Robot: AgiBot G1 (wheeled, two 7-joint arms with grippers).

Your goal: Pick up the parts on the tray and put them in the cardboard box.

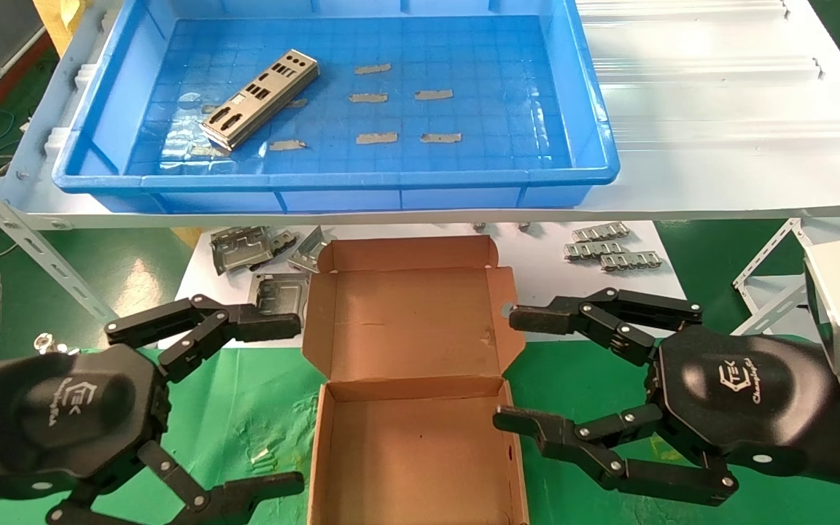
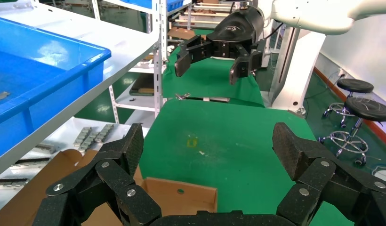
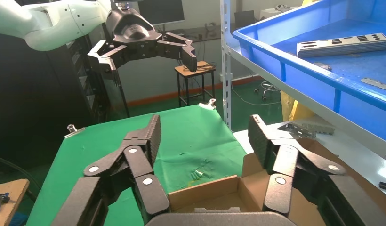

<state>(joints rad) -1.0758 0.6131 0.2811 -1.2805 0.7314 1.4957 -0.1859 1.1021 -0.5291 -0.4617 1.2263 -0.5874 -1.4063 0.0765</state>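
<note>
One long silver plate with punched cutouts point(image 1: 259, 100) lies slantwise in the left half of the blue tray point(image 1: 595, 138) on the shelf; it also shows in the right wrist view point(image 3: 342, 44). The open cardboard box point(image 1: 413, 408) stands empty on the green cloth below, its lid point(image 1: 409, 306) folded back. My left gripper point(image 1: 294, 402) is open and empty at the box's left side. My right gripper point(image 1: 507, 370) is open and empty at the box's right side. The tray rim also shows in the left wrist view point(image 2: 50, 80).
Grey tape strips point(image 1: 376, 138) are stuck to the tray floor. Squarish grey brackets point(image 1: 245, 248) and small metal pieces point(image 1: 613, 251) lie on the white board under the shelf. The shelf's front edge point(image 1: 464, 216) overhangs the box lid. Slanted shelf struts stand at both sides.
</note>
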